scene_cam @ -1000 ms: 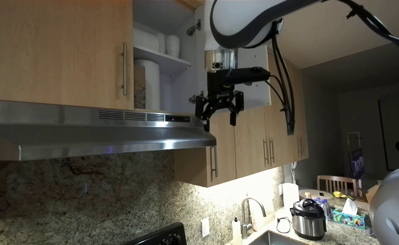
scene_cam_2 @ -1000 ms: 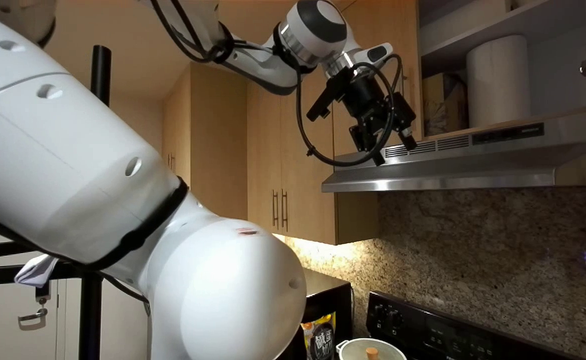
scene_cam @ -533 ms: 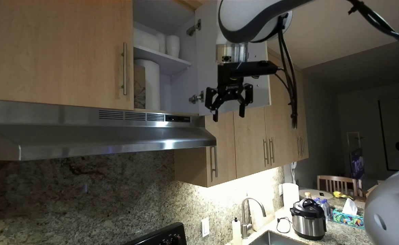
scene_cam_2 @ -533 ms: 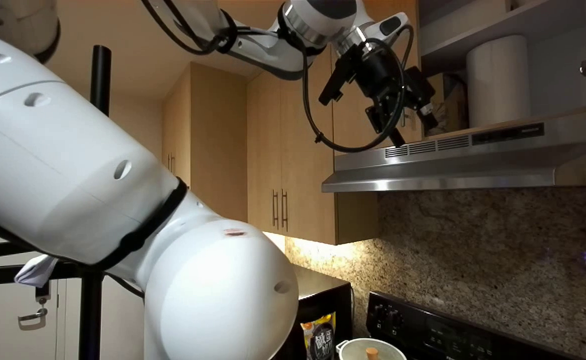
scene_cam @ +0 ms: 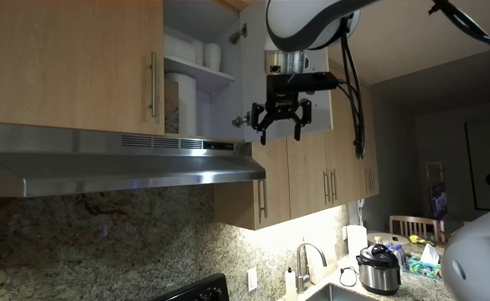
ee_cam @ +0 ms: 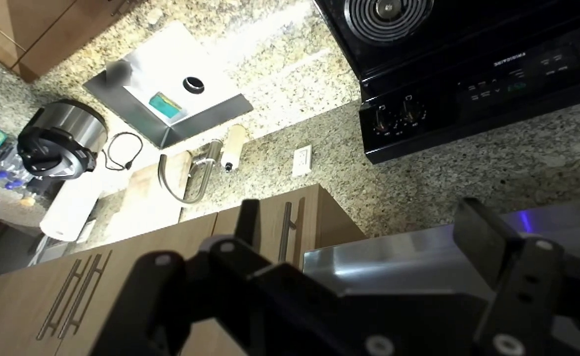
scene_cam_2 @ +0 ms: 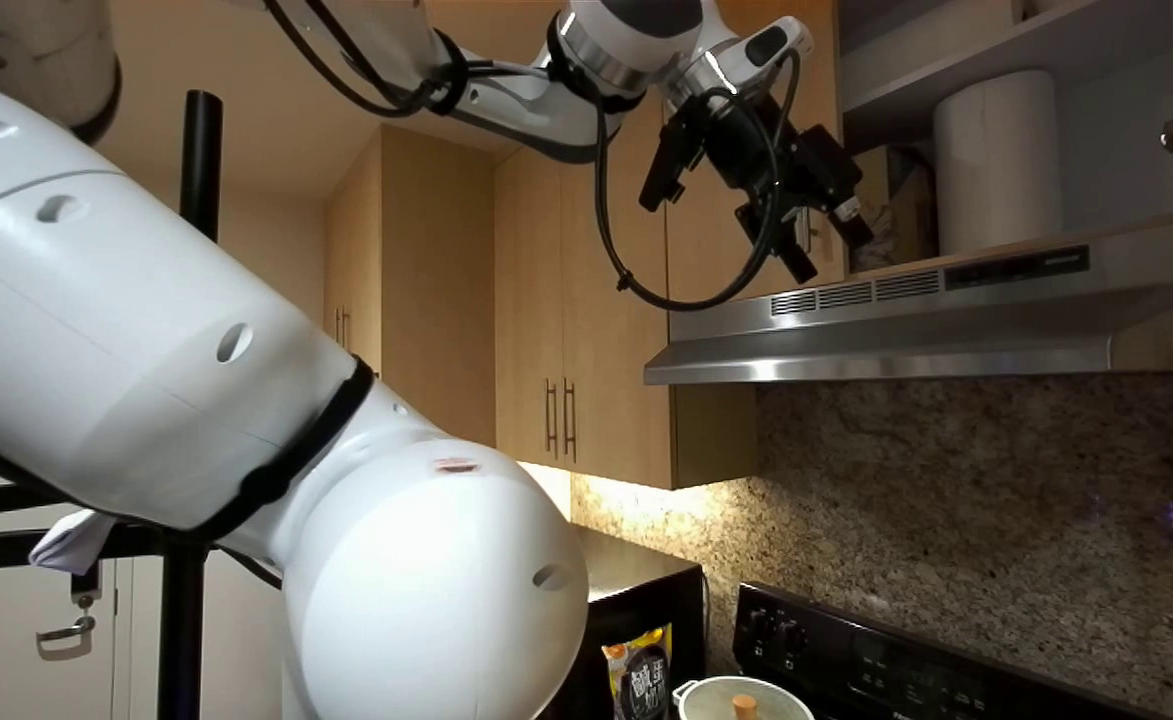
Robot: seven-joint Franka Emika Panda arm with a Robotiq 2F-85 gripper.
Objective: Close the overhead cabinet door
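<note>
The overhead cabinet door (scene_cam: 321,108) stands wide open in an exterior view, its pale inner face and two hinges showing. Its wood front and bar handle face away and are hidden. My gripper (scene_cam: 280,136) points down in front of that inner face in the picture, with its fingers spread and nothing between them. I cannot tell the gap between gripper and door. In an exterior view my gripper (scene_cam_2: 830,252) hangs in front of the closed twin door, near the open cabinet's left edge. In the wrist view the gripper (ee_cam: 364,222) is open; the open door is not recognizable there.
The open cabinet holds a white roll (scene_cam_2: 996,165) and a box (scene_cam_2: 891,205). The closed twin door (scene_cam: 73,62) is left of the opening. The steel range hood (scene_cam: 123,167) juts out below. Longer closed doors (scene_cam: 307,167) stand to the right.
My gripper has moved up and to the right in both exterior views, mostly in the first half second, then slightly further up. Its fingers stay open. The door has not moved.
</note>
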